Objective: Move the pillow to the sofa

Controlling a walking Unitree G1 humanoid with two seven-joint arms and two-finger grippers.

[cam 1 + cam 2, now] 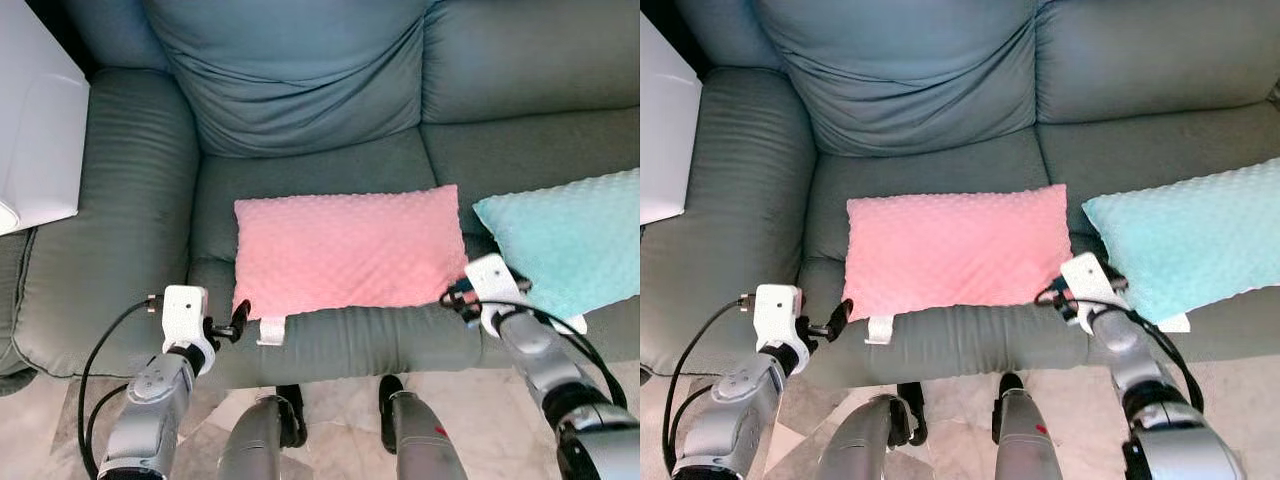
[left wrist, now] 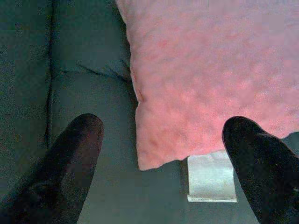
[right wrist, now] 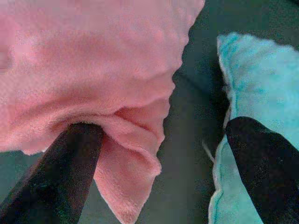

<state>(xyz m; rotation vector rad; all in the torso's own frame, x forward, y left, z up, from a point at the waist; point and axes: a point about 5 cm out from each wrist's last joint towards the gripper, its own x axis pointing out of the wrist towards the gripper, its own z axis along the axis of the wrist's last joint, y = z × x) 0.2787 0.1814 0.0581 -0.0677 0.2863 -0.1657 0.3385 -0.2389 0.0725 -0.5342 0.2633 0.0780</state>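
Left eye view: pink pillow (image 1: 348,250) lies flat on the sofa (image 1: 300,170) seat, long axis running left to right, its near corners at either claw. Left claw (image 2: 163,140) wide open, empty, just short of the near-left corner. Right claw (image 3: 163,140) spread, one finger (image 3: 74,158) tucked under the near-right corner, not clamped. Teal pillow (image 1: 570,240) just beside; its far end cut off.

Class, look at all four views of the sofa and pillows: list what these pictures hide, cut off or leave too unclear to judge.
1. Teal dimpled fabric pillow: its far end is cut off by the left eye view's edge.
2. White fabric tag on the pink dimpled fabric pillow: any print is too blurred in the left wrist view.
3. Right pincer: one finger sits under a pink fold; contact is unclear.
4. White object beside the grey-green sofa: cropped, unidentifiable.
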